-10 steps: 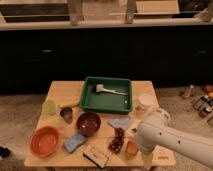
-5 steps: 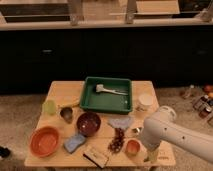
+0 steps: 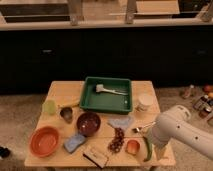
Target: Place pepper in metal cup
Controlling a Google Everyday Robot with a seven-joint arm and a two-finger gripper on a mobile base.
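Observation:
The pepper (image 3: 147, 149) is long, thin and green. It lies on the wooden table (image 3: 65, 92) near the front right corner, just right of a small orange-red fruit (image 3: 132, 146). The metal cup (image 3: 66, 114) is small and dark grey. It stands upright on the left half of the table, beside a pale green cup (image 3: 49, 106). My white arm (image 3: 180, 132) reaches in from the right. Its gripper end (image 3: 161, 150) hangs just right of the pepper, at the table's front right edge. The cup is far to the gripper's left.
A green tray (image 3: 89, 102) holding a brush stands at the back middle, with a whitish jar (image 3: 145, 102) to its right. A dark red bowl (image 3: 88, 123), orange bowl (image 3: 45, 141), blue sponge (image 3: 75, 142), grapes (image 3: 117, 141), fork (image 3: 142, 128), grey cloth (image 3: 121, 121) and a small box (image 3: 96, 156) lie between pepper and cup.
My arm has shifted to the right. The pepper now shows beside the fruit. The things on the table have not moved.

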